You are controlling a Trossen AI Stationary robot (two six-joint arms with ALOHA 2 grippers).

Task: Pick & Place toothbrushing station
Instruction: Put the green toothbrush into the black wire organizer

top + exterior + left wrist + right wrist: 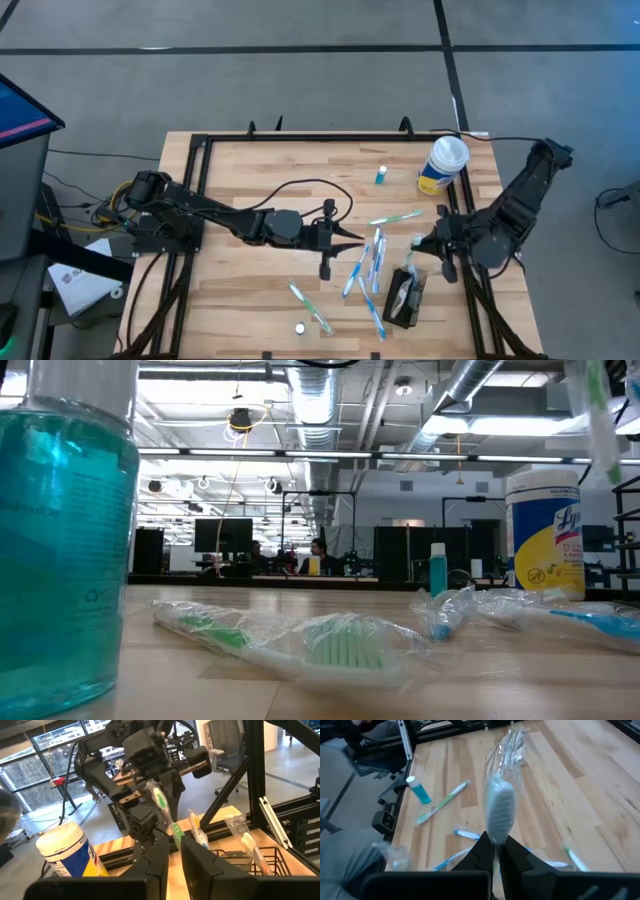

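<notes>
The toothbrushing station, a black mesh caddy, stands near the table's front right with wrapped toothbrushes sticking out of it; it also shows in the left wrist view. My right gripper is above the table just past the caddy's far end and is shut on a plastic-wrapped toothbrush. That toothbrush also hangs at the low view's top right. My left gripper is at mid-table, pointing toward the right arm. Its fingers stand close together with nothing between them. My right gripper pinches the wrapped toothbrush between its two fingers, just below the head. The head and the loose wrap stick out beyond the fingertips, and the handle behind them is hidden by the fingers. The fingers slant down from the table's right side. The toothbrush is clear of the table.
Several wrapped toothbrushes lie loose on the table between the grippers and toward the front. A white-lidded yellow-and-blue canister and a small blue bottle stand at the far right. Another small blue bottle stands close to the low camera.
</notes>
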